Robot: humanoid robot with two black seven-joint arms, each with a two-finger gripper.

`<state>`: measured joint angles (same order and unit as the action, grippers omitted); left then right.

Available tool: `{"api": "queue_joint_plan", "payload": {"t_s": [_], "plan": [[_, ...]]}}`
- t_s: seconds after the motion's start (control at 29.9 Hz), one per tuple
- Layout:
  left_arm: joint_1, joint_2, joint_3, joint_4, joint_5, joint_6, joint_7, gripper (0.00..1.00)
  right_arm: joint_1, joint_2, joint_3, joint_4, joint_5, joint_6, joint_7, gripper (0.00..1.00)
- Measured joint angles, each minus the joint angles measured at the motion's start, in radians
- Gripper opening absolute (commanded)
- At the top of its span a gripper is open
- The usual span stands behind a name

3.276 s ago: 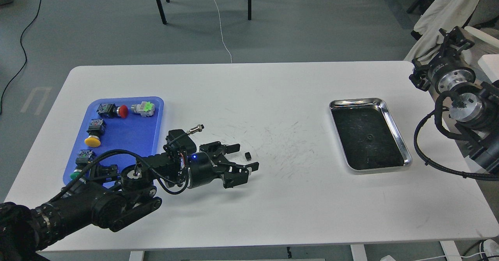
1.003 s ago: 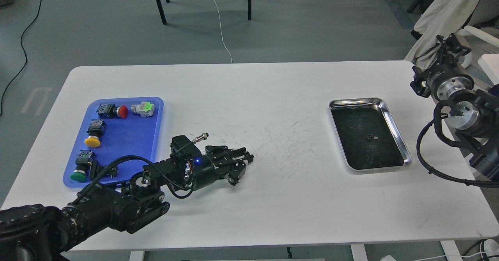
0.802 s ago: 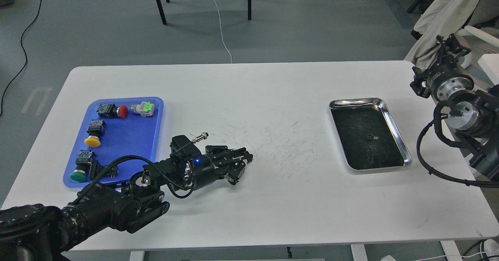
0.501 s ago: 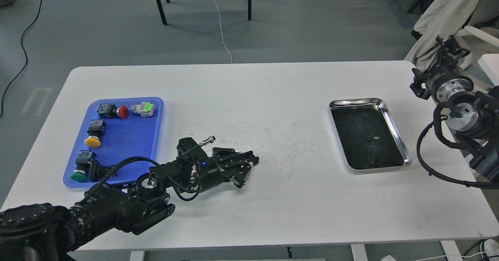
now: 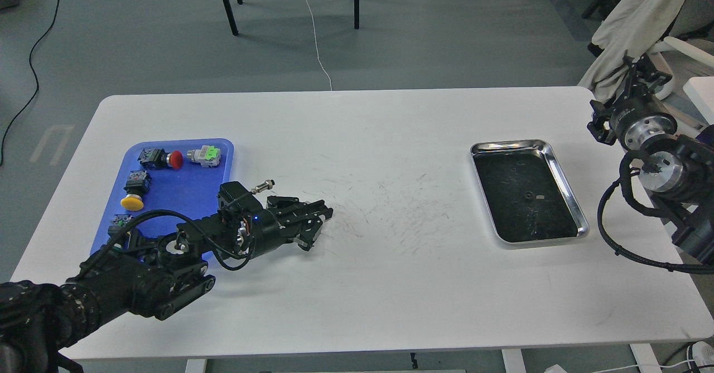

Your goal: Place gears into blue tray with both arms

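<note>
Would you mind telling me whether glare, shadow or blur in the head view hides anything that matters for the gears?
Head view: sharp and evenly lit, with soft shadows only. The steel tray glints along its rim, and its dark bottom nearly swallows the small gear. The left gripper is black on black, so its fingers blend together and any gear in them cannot be seen. The blue tray shows clearly.

White table (image 5: 357, 127): blue tray (image 5: 217, 155) at left, steel tray (image 5: 563, 183) at right, well apart

table (image 5: 390, 284) centre open; switches (image 5: 134, 189) crowd blue tray (image 5: 184, 192) left
</note>
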<state>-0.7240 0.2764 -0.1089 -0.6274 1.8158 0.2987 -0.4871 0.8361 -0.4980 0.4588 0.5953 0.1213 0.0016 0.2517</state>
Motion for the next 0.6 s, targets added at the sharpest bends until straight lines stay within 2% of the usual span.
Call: {"api": "queue_joint_plan", "payload": {"t_s": [0.13, 0.27, 0.43, 0.6], "plan": [[-0.045, 0.101, 0.001, -0.014, -0.081, -0.012, -0.001, 0.07, -0.001, 0.002, 0.000, 0.000, 0.000, 0.000, 0.000, 0.97], [-0.066, 0.187, 0.007, -0.079, -0.158, -0.036, -0.002, 0.07, -0.002, 0.006, 0.000, 0.000, 0.000, 0.000, 0.000, 0.97], [-0.079, 0.322, 0.016, -0.129, -0.158, -0.050, -0.002, 0.07, -0.003, 0.009, 0.000, 0.000, -0.001, 0.000, 0.000, 0.97], [-0.081, 0.400, 0.071, -0.140, -0.135, -0.054, -0.002, 0.07, -0.005, 0.012, -0.001, 0.000, -0.001, 0.000, 0.004, 0.97]]}}
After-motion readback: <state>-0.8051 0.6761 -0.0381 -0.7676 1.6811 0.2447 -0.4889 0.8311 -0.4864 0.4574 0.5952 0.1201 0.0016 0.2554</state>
